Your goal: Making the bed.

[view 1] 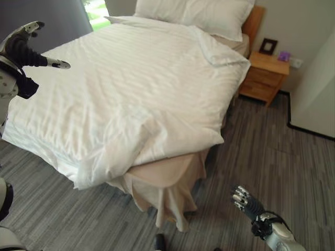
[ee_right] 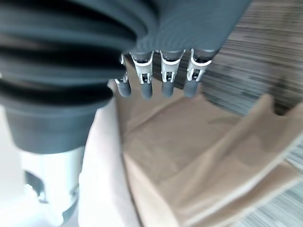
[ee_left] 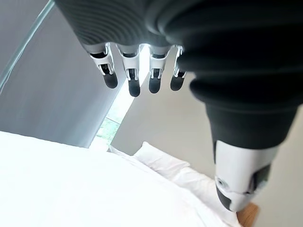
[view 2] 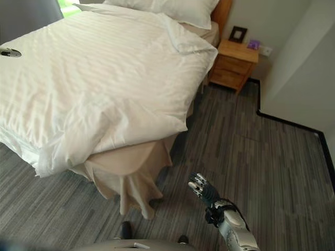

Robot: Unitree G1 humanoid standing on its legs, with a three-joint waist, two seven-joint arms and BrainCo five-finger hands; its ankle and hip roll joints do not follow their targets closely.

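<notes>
The right hand [view 2: 203, 189] hangs with fingers relaxed and empty above the floor [view 2: 261, 157], just beside the beige bed skirt [view 1: 167, 183]. The white duvet [view 1: 131, 89] covers the bed, below the raised left hand [view 1: 23, 47], fingers loose, holding nothing.

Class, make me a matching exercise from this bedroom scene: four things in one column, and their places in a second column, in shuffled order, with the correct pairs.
1. pillow
2. nightstand
3. beige bed skirt
4. right hand

A. hangs at the bed's near corner
B. above the grey floor, holding nothing
C. at the headboard end
D. beside the bed, against the wall

Pairs: 1-C, 2-D, 3-A, 4-B
</notes>
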